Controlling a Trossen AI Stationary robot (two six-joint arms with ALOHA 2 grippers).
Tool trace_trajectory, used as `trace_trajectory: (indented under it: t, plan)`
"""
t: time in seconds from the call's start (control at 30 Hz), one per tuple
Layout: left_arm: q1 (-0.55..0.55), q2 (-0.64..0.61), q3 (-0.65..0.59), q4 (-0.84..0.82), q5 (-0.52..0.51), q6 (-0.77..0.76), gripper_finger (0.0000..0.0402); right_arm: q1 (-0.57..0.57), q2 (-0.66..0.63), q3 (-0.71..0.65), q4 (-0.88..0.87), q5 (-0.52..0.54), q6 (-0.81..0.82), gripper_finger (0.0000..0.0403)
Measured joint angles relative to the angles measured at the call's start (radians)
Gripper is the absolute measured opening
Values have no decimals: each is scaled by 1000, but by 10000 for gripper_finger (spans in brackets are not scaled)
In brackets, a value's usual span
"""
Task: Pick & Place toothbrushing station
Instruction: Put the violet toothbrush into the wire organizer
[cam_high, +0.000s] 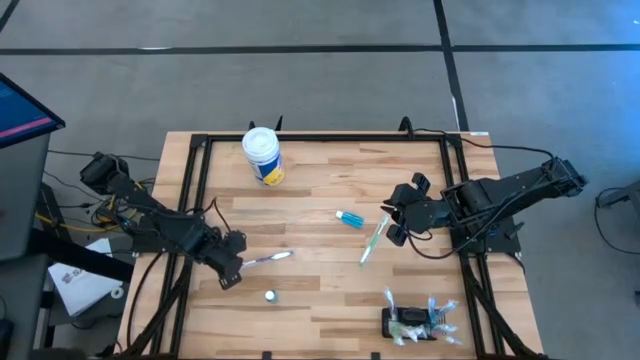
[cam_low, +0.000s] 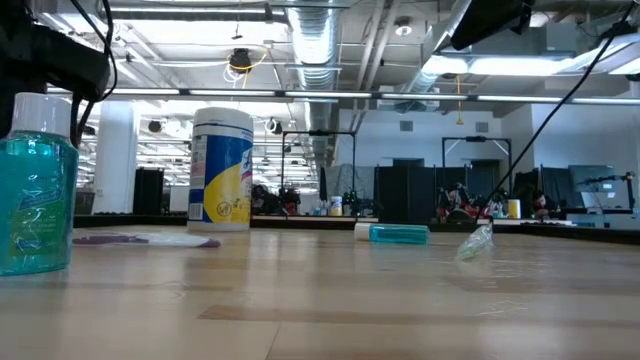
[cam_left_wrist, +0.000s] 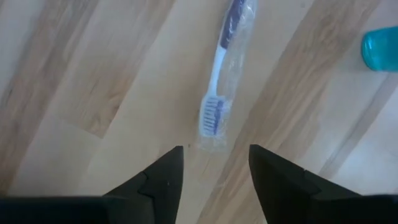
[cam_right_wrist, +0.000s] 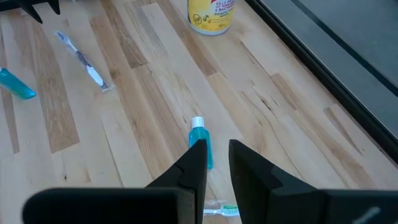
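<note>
From above, the left gripper (cam_high: 232, 272) sits low by the table's left edge, fingers spread, just short of a purple toothbrush (cam_high: 268, 258). The right gripper (cam_high: 393, 222) hangs mid-right, beside a green toothbrush (cam_high: 372, 243). The black holder (cam_high: 410, 324) is way down at the near right edge, with wrapped brushes on it.

At table level: a wipes tub (cam_low: 221, 170), a teal bottle (cam_low: 36, 186) up close.

Left wrist: fingers (cam_left_wrist: 160, 180) wide apart, holding nothing, brush head (cam_left_wrist: 212, 116) right ahead.

Right wrist: fingers (cam_right_wrist: 194, 163) narrowly parted, holding nothing, a small blue tube (cam_right_wrist: 200, 140) just beyond.
</note>
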Motion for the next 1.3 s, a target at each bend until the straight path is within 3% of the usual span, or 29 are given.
trace_trajectory:
  t: [0.3, 0.4, 0.93, 1.3]
  plan:
    - [-59, 23, -12, 33, -10, -5, 188, 0, 0, 0, 0, 0, 0, 59]
    - [-59, 41, -49, 96, 2, -4, 187, 0, 0, 0, 0, -1, 0, 59]
    - [-58, 51, -109, 107, -32, -15, 186, 0, 0, 0, 0, -2, 0, 59]
    - [-58, 55, -200, 312, -64, -6, 178, 0, 0, 0, 0, -2, 0, 59]
